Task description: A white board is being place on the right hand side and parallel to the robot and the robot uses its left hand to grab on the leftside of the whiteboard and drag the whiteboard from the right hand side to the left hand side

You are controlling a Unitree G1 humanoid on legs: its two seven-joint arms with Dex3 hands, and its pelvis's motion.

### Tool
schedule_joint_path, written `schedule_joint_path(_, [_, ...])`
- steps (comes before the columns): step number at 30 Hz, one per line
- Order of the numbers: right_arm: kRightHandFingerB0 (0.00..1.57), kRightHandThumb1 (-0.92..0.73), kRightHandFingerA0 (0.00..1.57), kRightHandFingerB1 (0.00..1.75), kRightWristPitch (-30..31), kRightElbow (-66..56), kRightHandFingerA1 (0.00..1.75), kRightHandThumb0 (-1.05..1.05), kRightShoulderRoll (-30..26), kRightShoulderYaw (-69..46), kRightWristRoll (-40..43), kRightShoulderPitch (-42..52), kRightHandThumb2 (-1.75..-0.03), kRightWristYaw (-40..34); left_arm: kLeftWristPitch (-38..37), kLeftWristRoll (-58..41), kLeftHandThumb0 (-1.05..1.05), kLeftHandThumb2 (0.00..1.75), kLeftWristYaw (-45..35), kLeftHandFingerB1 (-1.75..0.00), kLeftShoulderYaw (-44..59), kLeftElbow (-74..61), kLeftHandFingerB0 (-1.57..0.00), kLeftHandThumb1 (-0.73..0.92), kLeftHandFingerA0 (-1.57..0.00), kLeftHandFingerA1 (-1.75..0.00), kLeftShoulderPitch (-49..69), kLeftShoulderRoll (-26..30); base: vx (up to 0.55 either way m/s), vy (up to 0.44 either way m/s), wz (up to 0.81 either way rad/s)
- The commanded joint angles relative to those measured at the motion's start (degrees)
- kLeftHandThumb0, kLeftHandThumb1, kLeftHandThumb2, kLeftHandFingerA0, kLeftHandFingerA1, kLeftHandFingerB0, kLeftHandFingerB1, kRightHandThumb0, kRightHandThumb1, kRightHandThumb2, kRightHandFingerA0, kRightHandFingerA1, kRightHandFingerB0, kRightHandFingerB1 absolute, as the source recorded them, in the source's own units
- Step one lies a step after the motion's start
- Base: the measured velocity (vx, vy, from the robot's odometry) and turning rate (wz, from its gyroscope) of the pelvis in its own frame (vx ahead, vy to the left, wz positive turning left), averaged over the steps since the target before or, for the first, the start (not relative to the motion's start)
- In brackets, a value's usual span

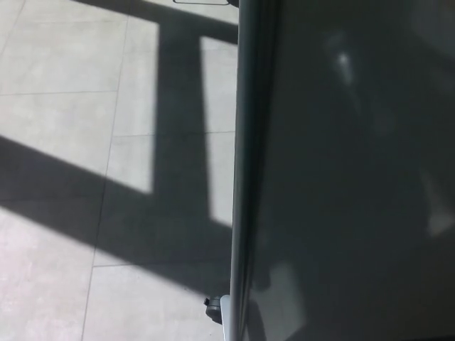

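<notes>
From my remote station I find neither the left nor the right hand in the head view, so I cannot say whether either is open, closed or holding anything.

Working left to right: the left part of the picture is pale tiled floor (57,64), with thin grout lines running across and down it. Broad dark shadow bands (178,142) lie over the tiles, one slanting from the left edge toward the lower middle, another running top to bottom, with sunlit patches between them.

Next comes the whiteboard's metal frame edge (238,170), a grey strip running almost straight from the top of the picture to the bottom, just right of centre. At its lower end sits a small dark fitting (212,310) against a pale rounded part of the frame; I cannot tell what it is.

The whiteboard (355,177) fills the whole right part of the view, from that frame edge to the right border. Its surface reads dark grey and glossy, carrying faint blurred reflections, one small bright spot near the top and a paler patch at the right edge.
</notes>
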Motion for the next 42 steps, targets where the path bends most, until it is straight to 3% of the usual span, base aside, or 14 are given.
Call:
schedule_joint_path(1, [0.20,-0.78,0.67,0.60,-10.5,1.8,0.93,-0.44,-1.7,-2.6,4.5,0.0,-0.84,6.0,1.2,-9.2,-0.24,0.62,-9.4,-0.34,3.1,-7.1,-0.45,0.74,-0.60,-1.01,2.3,0.7,0.00,0.000,0.00])
schedule_joint_path(2, [0.21,-0.77,0.66,0.60,-10.3,1.9,0.93,-0.45,-1.3,-3.0,5.1,0.1,-0.83,6.6,1.0,-10.8,-0.26,0.61,-11.6,-0.34,3.8,-7.3,-0.40,0.72,-0.54,-1.07,2.4,0.7,0.00,0.000,0.00])
schedule_joint_path(3, [0.21,-0.76,0.65,0.60,-10.3,2.1,0.93,-0.45,-1.2,-3.2,5.4,0.0,-0.83,6.8,2.2,-11.9,-0.26,0.61,-12.2,-0.34,4.1,-8.5,-0.41,0.70,-0.58,-0.84,2.3,0.5,0.00,0.000,0.00])
schedule_joint_path(6, [0.21,-0.76,0.65,0.60,-10.6,2.7,0.93,-0.45,-1.1,-3.6,5.6,-0.2,-0.83,7.4,4.5,-13.4,-0.26,0.61,-12.9,-0.34,4.7,-10.6,-0.41,0.70,-0.58,-0.84,2.4,0.2,0.00,0.000,0.00])
schedule_joint_path(7, [0.20,-0.79,0.66,0.59,-10.9,2.7,0.94,-0.45,-0.8,-3.5,5.5,-0.2,-0.82,7.4,7.4,-12.9,-0.21,0.62,-9.1,-0.34,4.0,-19.0,-0.45,0.74,-0.53,-0.41,2.8,0.3,0.00,0.000,0.00])
schedule_joint_path(8, [0.21,-0.78,0.66,0.62,-11.0,2.8,0.94,-0.46,-0.7,-3.6,5.8,-0.2,-0.82,7.7,9.3,-13.4,-0.25,0.60,-8.3,-0.35,4.0,-21.5,-0.47,0.67,-0.46,-0.37,1.8,0.7,0.00,0.000,0.00])
schedule_joint_path(14, [0.22,-0.78,0.68,0.61,-12.2,4.1,0.95,-0.46,-0.9,-3.9,6.3,-0.5,-0.82,8.1,20.2,-17.0,-0.14,0.58,-7.2,-0.34,3.0,-30.6,-0.43,0.61,-0.36,-0.37,-12.0,5.7,0.00,0.000,0.00])
schedule_joint_path(21, [0.21,-0.75,0.72,0.61,-12.8,5.1,0.94,-0.46,-0.6,-4.0,6.4,-0.6,-0.86,8.2,22.9,-12.1,-0.27,0.58,-8.5,-0.31,-2.7,-32.1,-0.21,0.47,-0.18,-0.37,-24.2,9.6,0.00,0.000,0.00])
schedule_joint_path(25, [0.21,-0.75,0.72,0.61,-13.9,5.9,0.94,-0.46,-0.7,-3.9,6.0,-0.9,-0.86,8.1,26.2,-11.9,-0.27,0.58,-7.5,-0.31,-4.7,-32.5,-0.21,0.47,-0.18,-0.37,-27.4,10.9,0.00,0.000,0.00])
schedule_joint_path(26, [0.19,-0.74,0.72,0.63,-14.9,5.9,0.96,-0.45,-0.8,-3.3,5.0,-0.8,-0.90,7.1,25.8,-8.9,-0.15,0.93,-7.8,-0.46,-8.6,-31.6,0.00,0.49,-0.06,-0.50,-32.0,10.9,0.00,0.000,0.00])
schedule_joint_path(32, [0.20,-0.75,0.71,0.62,-15.6,6.7,0.94,-0.46,-0.7,-3.1,5.1,-0.8,-0.86,7.1,28.0,-7.6,-0.12,0.93,-6.7,-0.46,-13.8,-29.7,0.00,0.49,-0.06,-0.51,-39.1,10.5,0.00,-0.001,0.01])
schedule_joint_path(40, [0.20,-0.76,0.70,0.61,-15.9,7.7,0.92,-0.48,-0.7,-2.8,5.2,-1.9,-0.84,7.5,27.3,-4.7,-0.19,0.85,-7.0,-0.46,-20.8,-17.2,0.00,0.34,-0.04,-0.49,-53.1,5.2,0.00,0.001,0.01])
schedule_joint_path(41, [0.20,-0.77,0.68,0.61,-15.7,7.6,0.93,-0.47,-0.7,-2.8,5.3,-1.9,-0.84,7.5,27.3,-4.4,-0.29,0.52,-6.8,-0.28,-21.0,-16.5,-0.18,0.41,-0.21,-0.34,-53.8,4.9,0.00,0.000,0.00])
schedule_joint_path(42, [0.20,-0.77,0.68,0.61,-15.5,7.5,0.93,-0.47,-0.7,-2.8,5.4,-1.9,-0.84,7.6,27.4,-4.0,-0.29,0.52,-6.6,-0.28,-21.4,-15.7,-0.18,0.41,-0.21,-0.34,-54.7,4.5,0.00,0.000,0.00])
